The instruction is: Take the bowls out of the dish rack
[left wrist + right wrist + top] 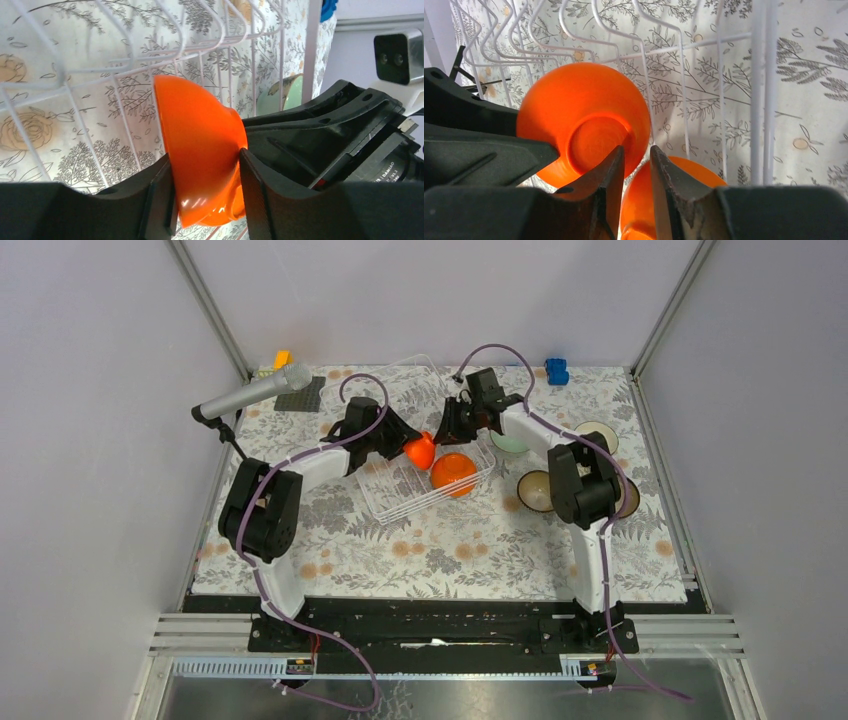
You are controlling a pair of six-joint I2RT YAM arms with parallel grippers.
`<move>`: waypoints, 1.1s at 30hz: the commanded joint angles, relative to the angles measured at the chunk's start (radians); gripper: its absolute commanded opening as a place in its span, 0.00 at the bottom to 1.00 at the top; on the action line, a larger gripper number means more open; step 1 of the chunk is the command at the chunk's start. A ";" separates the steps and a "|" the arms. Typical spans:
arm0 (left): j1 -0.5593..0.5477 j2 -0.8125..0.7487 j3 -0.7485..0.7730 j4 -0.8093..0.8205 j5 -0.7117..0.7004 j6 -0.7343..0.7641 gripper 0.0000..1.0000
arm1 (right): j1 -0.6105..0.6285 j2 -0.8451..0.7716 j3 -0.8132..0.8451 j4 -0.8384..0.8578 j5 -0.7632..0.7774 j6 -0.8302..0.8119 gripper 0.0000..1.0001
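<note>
Pinching an orange bowl on edge, the left end effector has one finger against the bowl's open side and the other against its base. The bowl sits over the middle of the dish rack; whether it rests on the wires cannot be told.

The right end effector is only narrowly spread and clamps nothing. One fingertip lies at the bowl's foot ring, close against the left arm's fingers. Under it a second orange bowl lies in the rack, near its right side.

White wire prongs stand all around both end effectors. On the table, a mint green bowl sits just beside the rack's right edge and a dark brown bowl a little nearer the arm bases.
</note>
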 commanded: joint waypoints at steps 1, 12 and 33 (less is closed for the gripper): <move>-0.006 -0.022 0.018 0.083 0.007 0.023 0.44 | 0.001 -0.109 -0.016 -0.042 0.031 -0.034 0.33; -0.005 -0.017 -0.006 0.209 0.076 0.033 0.07 | 0.001 -0.229 -0.052 -0.089 0.108 -0.077 0.34; -0.100 -0.209 0.027 0.143 0.080 0.205 0.00 | 0.001 -0.575 -0.263 -0.099 0.298 -0.141 0.34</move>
